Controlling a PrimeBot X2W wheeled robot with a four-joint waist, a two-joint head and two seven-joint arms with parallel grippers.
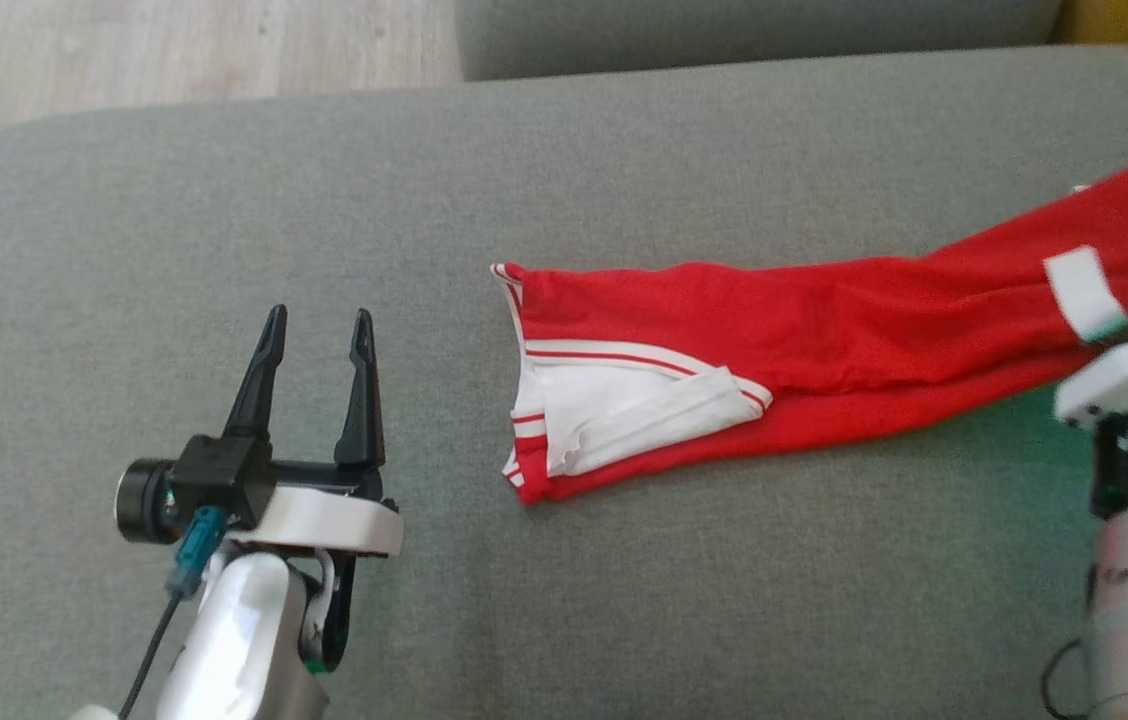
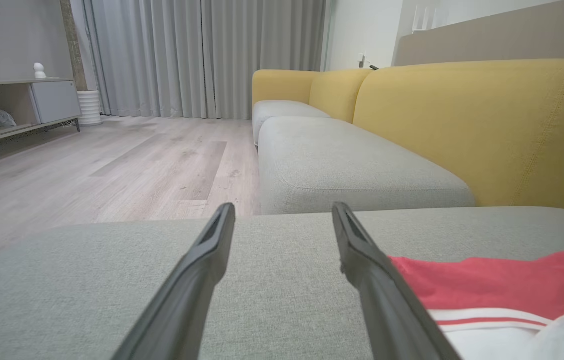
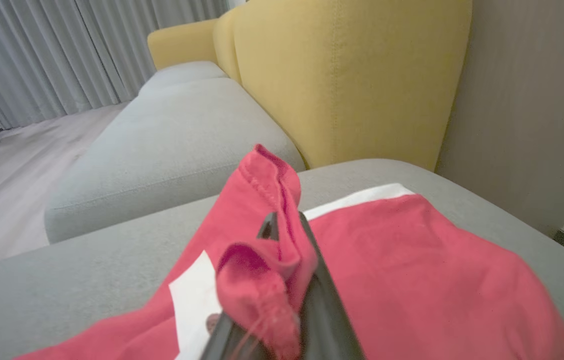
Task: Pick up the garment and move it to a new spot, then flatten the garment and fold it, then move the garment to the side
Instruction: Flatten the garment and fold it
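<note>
Red garment (image 1: pixel 824 330), white-trimmed, lies stretched and folded across grey cushion (image 1: pixel 224 200).

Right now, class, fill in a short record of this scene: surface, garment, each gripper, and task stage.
surface: grey sofa seat cushion, with a yellow backrest behind it
garment: red with white trim, lying in a long folded band
left gripper: open, empty, beside the garment's white-trimmed end and apart from it
right gripper: shut on a fold of red cloth at the other end
task stage: garment gripped; flattening done, folding under way
</note>
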